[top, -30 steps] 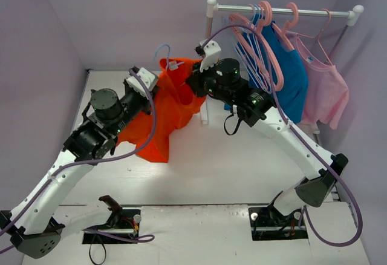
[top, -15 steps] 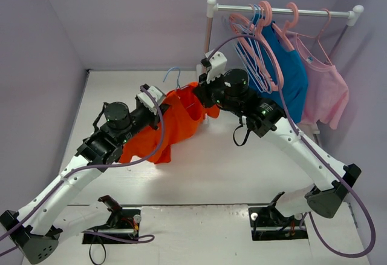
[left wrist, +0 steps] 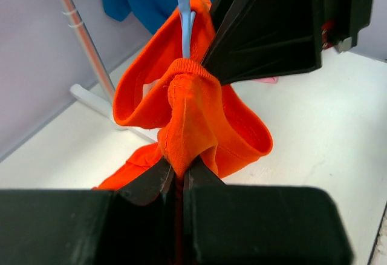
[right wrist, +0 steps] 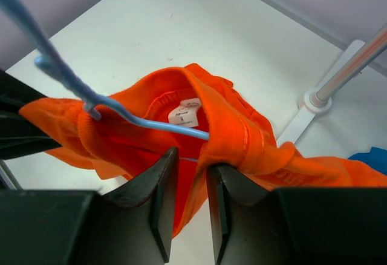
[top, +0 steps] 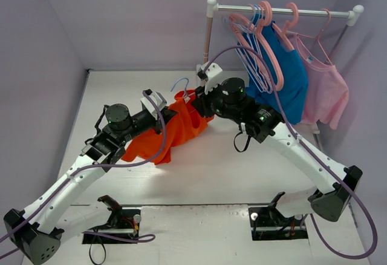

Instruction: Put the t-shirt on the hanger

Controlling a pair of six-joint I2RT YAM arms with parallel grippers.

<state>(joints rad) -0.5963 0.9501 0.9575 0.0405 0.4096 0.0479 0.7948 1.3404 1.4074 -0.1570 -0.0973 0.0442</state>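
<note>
The orange-red t-shirt [top: 175, 129] hangs bunched between my two grippers, its lower part resting on the table. The light-blue hanger [top: 179, 84] is inside the neck with its hook sticking up. My left gripper [top: 165, 111] is shut on a fold of the collar [left wrist: 181, 126], and the hanger stem [left wrist: 184, 11] rises behind it. My right gripper [top: 202, 103] faces it. In the right wrist view my right gripper [right wrist: 190, 177] is partly open around the t-shirt [right wrist: 248, 138] below the white label [right wrist: 184, 115]. The hanger arm [right wrist: 151, 126] runs into the cloth there.
A white clothes rail [top: 284, 12] stands at the back right with a blue shirt [top: 291, 77], a pale pink top [top: 329, 92] and pink hangers [top: 266, 53]. Its post [top: 207, 41] and foot [left wrist: 97, 98] are just behind the grippers. Purple walls close in on three sides.
</note>
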